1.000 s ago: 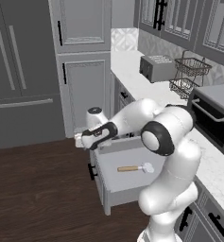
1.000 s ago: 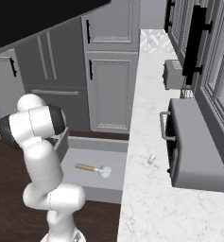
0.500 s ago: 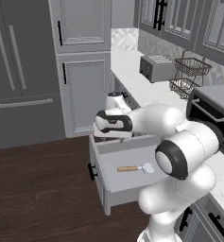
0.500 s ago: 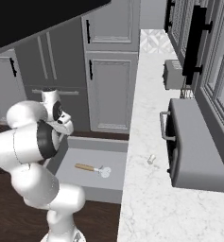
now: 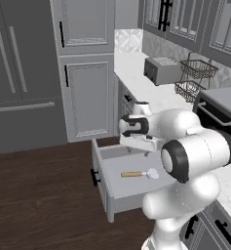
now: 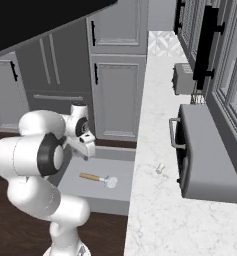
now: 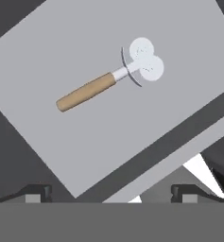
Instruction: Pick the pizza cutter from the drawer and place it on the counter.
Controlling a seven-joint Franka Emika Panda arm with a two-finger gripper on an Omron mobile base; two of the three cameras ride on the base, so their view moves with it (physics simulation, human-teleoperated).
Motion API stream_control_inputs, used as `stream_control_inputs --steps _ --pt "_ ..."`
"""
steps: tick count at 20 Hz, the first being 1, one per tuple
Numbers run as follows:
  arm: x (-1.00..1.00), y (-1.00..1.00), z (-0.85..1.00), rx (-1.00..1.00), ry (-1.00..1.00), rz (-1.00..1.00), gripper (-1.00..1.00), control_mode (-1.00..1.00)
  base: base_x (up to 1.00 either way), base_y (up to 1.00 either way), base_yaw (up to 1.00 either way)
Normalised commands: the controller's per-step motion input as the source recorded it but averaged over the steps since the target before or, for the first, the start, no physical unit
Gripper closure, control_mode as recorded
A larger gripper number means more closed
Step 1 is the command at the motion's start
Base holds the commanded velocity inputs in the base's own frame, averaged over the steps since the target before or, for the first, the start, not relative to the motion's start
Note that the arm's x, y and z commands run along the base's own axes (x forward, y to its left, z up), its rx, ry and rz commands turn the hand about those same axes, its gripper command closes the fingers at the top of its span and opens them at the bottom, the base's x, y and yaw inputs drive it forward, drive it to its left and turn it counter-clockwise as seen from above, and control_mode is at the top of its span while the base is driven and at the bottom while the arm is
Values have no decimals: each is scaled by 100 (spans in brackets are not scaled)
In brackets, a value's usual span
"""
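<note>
Jaws wide apart above the open drawer; cutter lies inside ungrasped, pick and surface placement remain.

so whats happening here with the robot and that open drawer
A white robot arm is reaching over the pulled-out drawer beside the counter. Its gripper hangs open above the drawer floor and holds nothing. The pizza cutter lies flat on that floor, wooden handle one way, wheel blade the other, untouched. So the pick-up has not happened yet; the hand is not yet lined up to come down on it.
</note>
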Motion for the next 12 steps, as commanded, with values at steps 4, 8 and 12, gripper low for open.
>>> stream_control_inputs --steps 4,8,12 --pt "33 -11 -48 1 30 -22 -100 -100 0 0 0" --pt "47 0 -21 0 14 -13 -100 -100 0 0 0" --pt "6 -5 -28 0 1 -11 -100 -100 0 0 0"
